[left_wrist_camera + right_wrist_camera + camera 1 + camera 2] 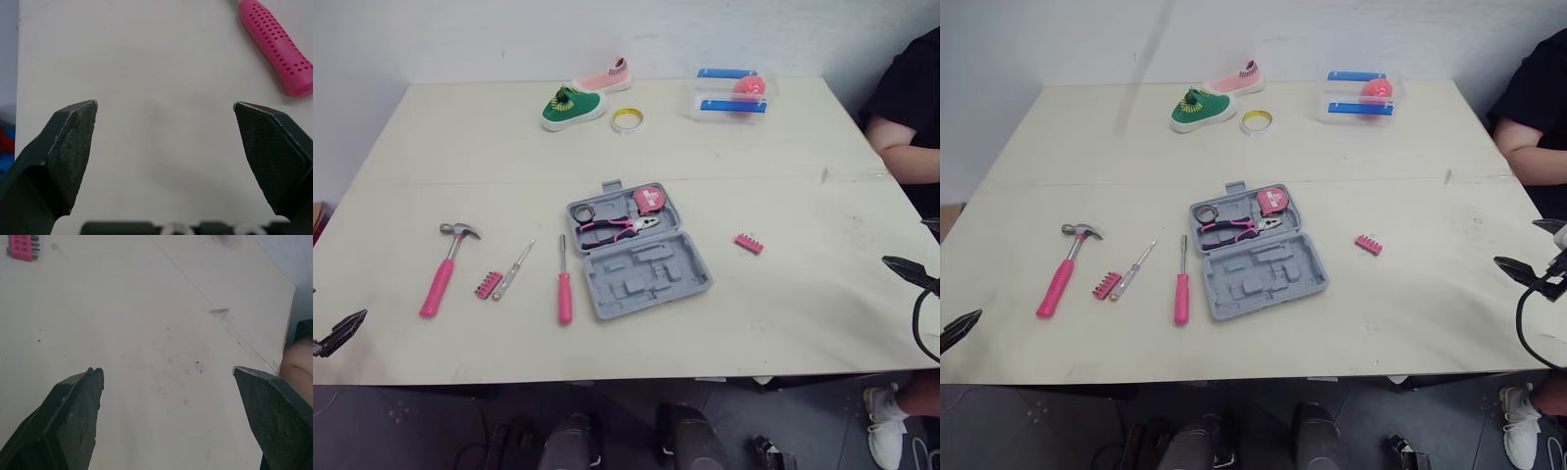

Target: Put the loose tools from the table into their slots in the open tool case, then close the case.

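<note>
Left claw [165, 105] gapes; grey case [646, 279] holds pliers [617, 226], tape measure [649, 199].

The black two-fingered left gripper [165, 104] hangs close above the near left corner of the pale wooden table [783, 147], just inside its left edge. Its fingers [73, 139] stand wide apart, the rough pads face each other, and they grip nothing. The black two-fingered right gripper [168, 369] hangs at the right edge of the same table, nearer to its front side than to its far side. It is also spread wide and empty, and its fingertips [274, 401] point inward over the table top.
</note>
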